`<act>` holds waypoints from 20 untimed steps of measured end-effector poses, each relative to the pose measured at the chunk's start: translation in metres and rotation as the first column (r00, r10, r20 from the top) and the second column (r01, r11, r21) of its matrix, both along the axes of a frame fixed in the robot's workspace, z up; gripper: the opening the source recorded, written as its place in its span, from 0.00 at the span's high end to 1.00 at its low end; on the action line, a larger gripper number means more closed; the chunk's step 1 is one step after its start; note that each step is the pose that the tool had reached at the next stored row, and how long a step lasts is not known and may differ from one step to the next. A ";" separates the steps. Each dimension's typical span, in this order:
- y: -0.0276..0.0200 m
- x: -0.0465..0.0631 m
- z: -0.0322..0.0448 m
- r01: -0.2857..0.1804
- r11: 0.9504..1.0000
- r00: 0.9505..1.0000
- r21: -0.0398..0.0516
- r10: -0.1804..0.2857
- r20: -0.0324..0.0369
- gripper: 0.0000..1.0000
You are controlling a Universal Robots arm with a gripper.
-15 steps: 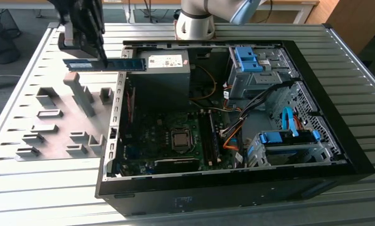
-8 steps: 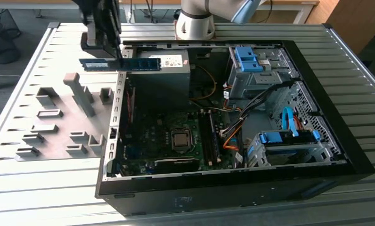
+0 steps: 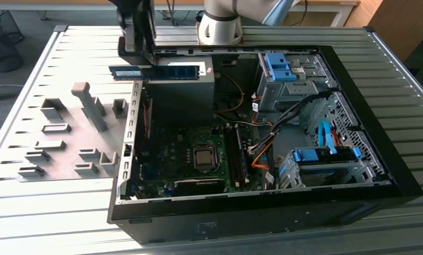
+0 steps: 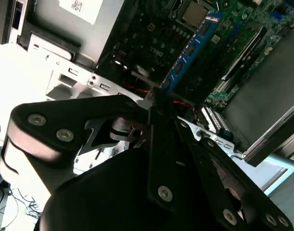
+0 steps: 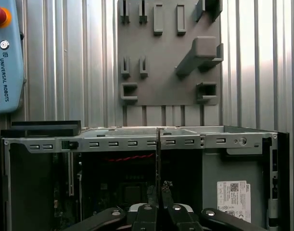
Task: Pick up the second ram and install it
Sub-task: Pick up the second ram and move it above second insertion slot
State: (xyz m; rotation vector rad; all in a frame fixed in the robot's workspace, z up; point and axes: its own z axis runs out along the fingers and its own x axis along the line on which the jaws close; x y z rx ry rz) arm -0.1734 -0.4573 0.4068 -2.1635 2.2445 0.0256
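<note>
The second ram [image 3: 165,72] is a long blue circuit-board stick held level in the air over the back left corner of the open computer case [image 3: 381,175]. My gripper [image 3: 143,65] is shut on it near its middle. In the second wrist view the second ram [image 4: 190,50] reaches out from the closed gripper [image 4: 154,96] above the motherboard. In the first wrist view the second ram [image 5: 158,154] appears edge-on, rising from the gripper [image 5: 159,191]. The dark memory slots [image 3: 234,154] lie beside the processor [image 3: 204,156], well below and to the exterior view's right of the stick.
A grey fixture plate [image 3: 66,154] with upright blocks lies on the slatted table at the exterior view's left of the case. Blue drive-bay latches [image 3: 278,66] and cable bundles [image 3: 268,143] fill the case's right side. A teach pendant [image 5: 7,57] rests on the table.
</note>
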 end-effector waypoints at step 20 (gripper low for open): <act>0.0000 0.065 -0.0018 0.000 1.000 1.000 0.000 0.000 0.000 0.86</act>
